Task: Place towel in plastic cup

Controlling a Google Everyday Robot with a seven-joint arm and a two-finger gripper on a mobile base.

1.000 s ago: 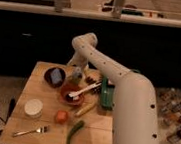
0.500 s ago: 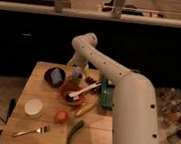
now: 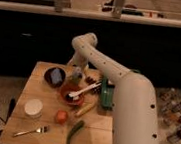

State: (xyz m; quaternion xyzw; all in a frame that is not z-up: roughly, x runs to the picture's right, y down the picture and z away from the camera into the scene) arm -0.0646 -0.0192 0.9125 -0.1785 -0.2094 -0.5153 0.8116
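Observation:
The white arm reaches over the far side of the wooden table [image 3: 100,138]. My gripper [image 3: 76,74] hangs low at the back of the table, between a dark bowl [image 3: 48,75] and a red bowl [image 3: 66,94]. A bluish-grey piece that looks like the towel [image 3: 57,75] lies in the dark bowl, just left of the gripper. A white plastic cup [image 3: 33,107] stands at the front left, well apart from the gripper.
A white spoon [image 3: 86,90] rests in the red bowl. A green object [image 3: 106,95] lies to its right, under the arm. An orange fruit [image 3: 61,116], a yellow item [image 3: 86,109], a green vegetable [image 3: 74,132] and a fork [image 3: 30,130] lie nearer the front.

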